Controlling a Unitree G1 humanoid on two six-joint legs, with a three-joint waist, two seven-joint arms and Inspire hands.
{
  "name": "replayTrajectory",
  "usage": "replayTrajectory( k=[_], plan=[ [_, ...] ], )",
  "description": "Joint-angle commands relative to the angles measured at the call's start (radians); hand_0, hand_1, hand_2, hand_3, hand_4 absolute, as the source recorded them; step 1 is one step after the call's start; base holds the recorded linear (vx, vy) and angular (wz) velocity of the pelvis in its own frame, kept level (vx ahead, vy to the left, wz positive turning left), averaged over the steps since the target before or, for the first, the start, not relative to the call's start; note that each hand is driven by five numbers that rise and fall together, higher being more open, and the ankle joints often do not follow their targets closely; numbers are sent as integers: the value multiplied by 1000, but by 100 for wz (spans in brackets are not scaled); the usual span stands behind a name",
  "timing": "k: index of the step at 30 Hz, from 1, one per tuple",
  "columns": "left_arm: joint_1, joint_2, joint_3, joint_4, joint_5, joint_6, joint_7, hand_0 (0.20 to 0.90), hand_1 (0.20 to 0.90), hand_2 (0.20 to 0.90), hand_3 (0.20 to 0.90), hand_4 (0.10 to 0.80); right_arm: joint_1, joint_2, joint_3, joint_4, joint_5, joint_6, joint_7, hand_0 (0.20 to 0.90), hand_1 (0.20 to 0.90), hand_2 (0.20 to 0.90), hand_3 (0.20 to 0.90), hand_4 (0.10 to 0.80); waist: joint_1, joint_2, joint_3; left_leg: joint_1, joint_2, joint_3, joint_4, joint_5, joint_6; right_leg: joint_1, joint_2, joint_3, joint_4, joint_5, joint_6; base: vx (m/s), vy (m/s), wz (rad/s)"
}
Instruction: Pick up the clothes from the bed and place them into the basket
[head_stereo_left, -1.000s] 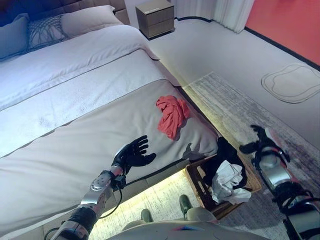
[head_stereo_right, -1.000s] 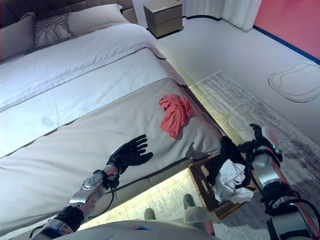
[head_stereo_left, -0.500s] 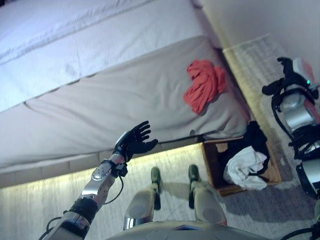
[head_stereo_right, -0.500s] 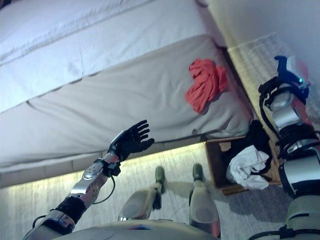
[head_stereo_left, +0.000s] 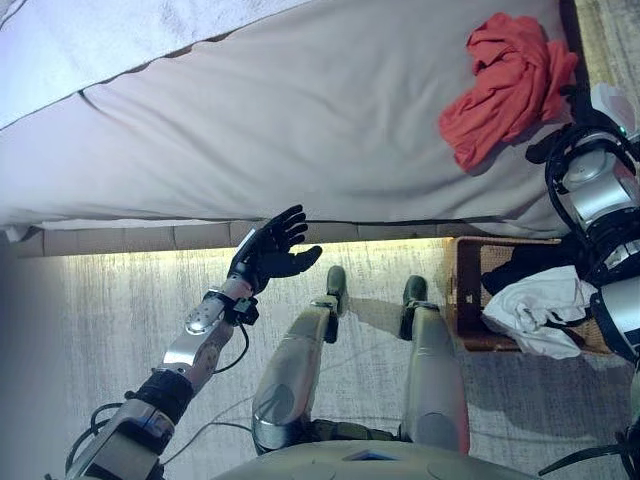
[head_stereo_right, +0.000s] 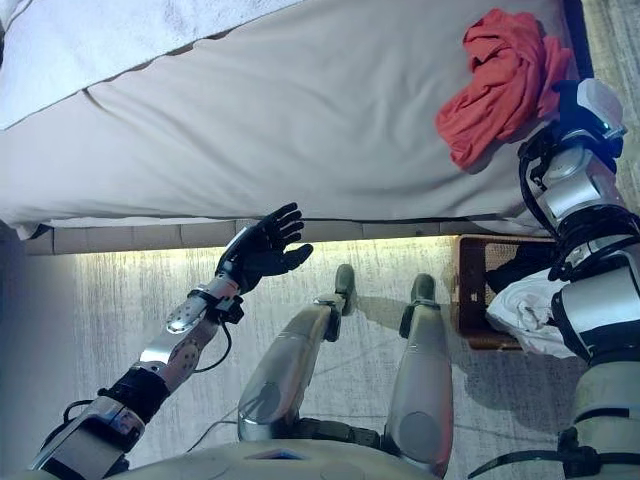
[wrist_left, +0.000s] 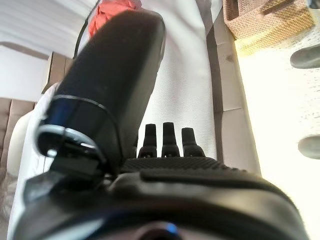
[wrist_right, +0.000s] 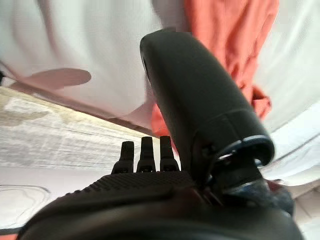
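A crumpled red garment (head_stereo_left: 510, 85) lies on the grey bedspread (head_stereo_left: 300, 110) at the right end of the bed, close to its near edge, with nothing gripping it. The wicker basket (head_stereo_left: 466, 300) sits on the floor just below that corner of the bed, to the right of the robot, and already holds a white piece of clothing (head_stereo_left: 540, 310) with a dark garment (head_stereo_left: 540, 265) heaped on its far side. The right hand (head_stereo_right: 590, 105) is raised beside the basket, near the red garment's right edge and apparently just above the mattress corner; from the head views I cannot tell whether it touches the cloth. Its own wrist view shows the thumb and fingers (wrist_right: 142, 150) stretched out straight with nothing between them, and the red garment spread on the pale bedding just beyond them. The left hand (head_stereo_left: 268, 255) hovers over the pale carpet (head_stereo_left: 100, 320) near the lit lower edge of the bed, well apart from the garment, its fingers spread and relaxed, empty. In the left wrist view its fingers (wrist_left: 167, 137) point along the side of the bed, with the basket's woven corner at the far end. A white sheet (head_stereo_left: 120, 40) covers the far left part of the bed beyond the grey spread.
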Motion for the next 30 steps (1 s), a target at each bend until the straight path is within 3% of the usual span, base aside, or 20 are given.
replayTrajectory(
  k=[1, 6, 12, 18, 19, 20, 22, 30],
  plan=[
    [62, 61, 21, -180, -34, -48, 15, 900, 900, 900, 900, 800, -167, -63, 61, -3, -7, -30, -51, 900, 900, 900, 900, 800, 16, 20, -16, -87, -14, -35, 121, -111, 18, 4, 39, -38, 106, -104, -56, -1, -89, 20],
    [91, 83, 18, -213, -42, -44, 16, 900, 900, 900, 900, 800, -212, -54, 79, 3, 28, -28, -82, 900, 900, 900, 900, 800, 38, 28, -16, -151, -27, -42, 181, -147, 26, -54, 45, -31, 169, -142, -57, 34, -72, 10],
    [107, 109, 22, -256, -51, -36, 41, 900, 900, 900, 900, 800, -305, -47, 63, -21, 210, -89, -133, 900, 900, 900, 900, 800, 57, 40, -16, -224, -30, -51, 221, -152, 42, -136, 55, -24, 229, -158, -66, -29, -38, 4],
    [140, 131, 53, -276, -62, -23, 24, 900, 900, 900, 900, 800, -341, -56, 33, -47, 276, -67, -111, 900, 900, 900, 900, 800, 72, 35, -16, -257, -34, -59, 253, -161, 46, -165, 61, -24, 260, -168, -71, -16, -30, 7],
    [145, 134, 56, -278, -61, -24, 22, 900, 900, 900, 900, 800, -345, -59, 33, -41, 286, -68, -107, 818, 818, 818, 804, 704, 75, 34, -16, -258, -34, -61, 255, -161, 47, -165, 62, -25, 263, -169, -73, 0, 0, 0],
    [150, 137, 61, -278, -62, -27, 18, 900, 900, 900, 900, 800, -352, -63, 34, -29, 298, -74, -99, 618, 618, 618, 571, 471, 78, 34, -16, -260, -35, -63, 257, -161, 49, -167, 63, -26, 266, -170, -74, -9, -8, 3],
    [156, 141, 67, -276, -64, -38, 7, 900, 900, 900, 900, 800, -368, -65, 32, -2, 314, -96, -95, 319, 319, 319, 222, 122, 84, 35, -16, -264, -36, -64, 258, -159, 50, -169, 62, -30, 269, -171, -75, -9, -4, 2],
    [167, 154, 79, -270, -61, -40, -11, 900, 900, 900, 900, 800, -382, -61, -32, 15, 409, -142, -149, 300, 300, 300, 200, 100, 99, 33, -16, -253, -43, -76, 252, -158, 53, -158, 60, -39, 277, -182, -80, -12, 0, 4]
  ],
)
